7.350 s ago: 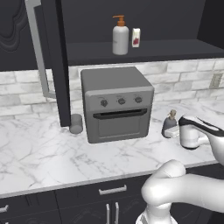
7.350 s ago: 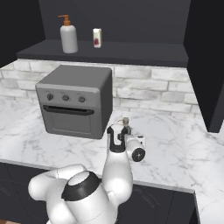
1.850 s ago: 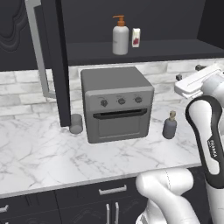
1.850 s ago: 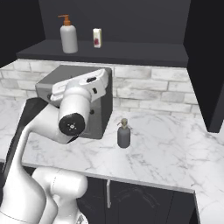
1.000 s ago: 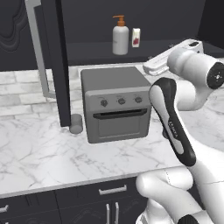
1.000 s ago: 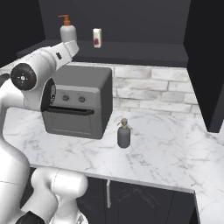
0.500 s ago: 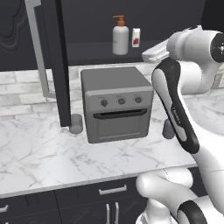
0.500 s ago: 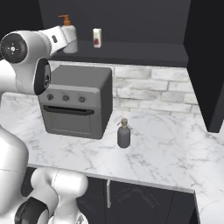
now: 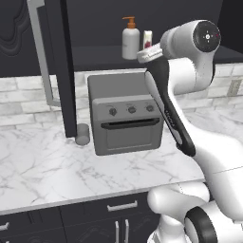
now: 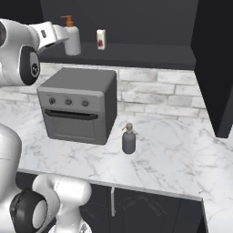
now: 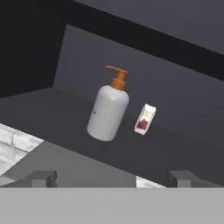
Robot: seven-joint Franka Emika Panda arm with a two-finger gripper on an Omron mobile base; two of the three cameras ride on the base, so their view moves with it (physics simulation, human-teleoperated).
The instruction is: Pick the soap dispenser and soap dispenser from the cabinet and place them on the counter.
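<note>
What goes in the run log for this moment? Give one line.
gripper: open, nothing held | white soap dispenser: on cabinet shelf | grey soap dispenser: on counter

The cabinet (image 11: 52,109) shelf holds the white soap dispenser (image 11: 107,111) beside a small carton (image 11: 145,119).

Small white carton (image 9: 147,39) partly hidden behind the arm in left base view. Red mark on it (image 11: 142,125) too small to read. Cabinet door (image 9: 28,47) cut off at top edge. Grey cup (image 9: 82,134) half behind that door.
</note>
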